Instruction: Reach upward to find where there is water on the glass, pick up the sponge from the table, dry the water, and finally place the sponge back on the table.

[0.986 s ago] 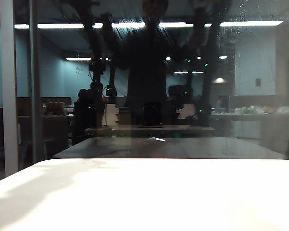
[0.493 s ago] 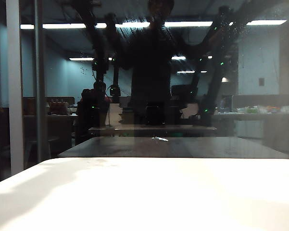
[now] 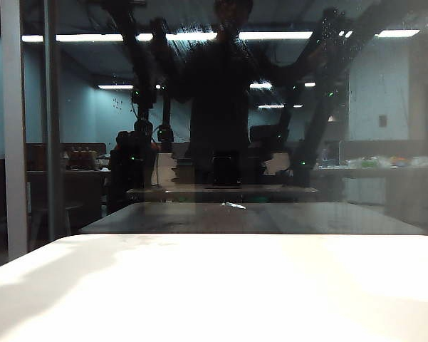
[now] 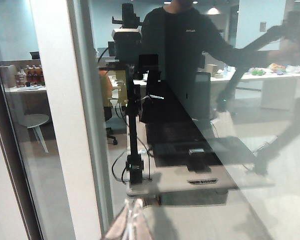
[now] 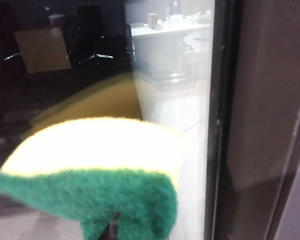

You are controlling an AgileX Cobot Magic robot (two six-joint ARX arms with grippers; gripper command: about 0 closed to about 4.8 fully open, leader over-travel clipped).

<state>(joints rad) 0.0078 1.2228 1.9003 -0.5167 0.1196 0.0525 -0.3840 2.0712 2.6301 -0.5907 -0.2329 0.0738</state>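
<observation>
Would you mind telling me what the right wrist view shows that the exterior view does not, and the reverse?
Only the right wrist view shows the sponge, yellow foam over green layer, with its dim reflection behind it; the right gripper holding it is hidden beneath. Only the exterior view shows the table and the water, streaks and droplets across the bright light strips. Both show the glass and a frame bar at its side. The left gripper appears in neither.

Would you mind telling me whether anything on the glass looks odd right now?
Yes: water streaks and droplets speckle the upper glass across the bright light strips. The right gripper holds the sponge at the pane.
</observation>
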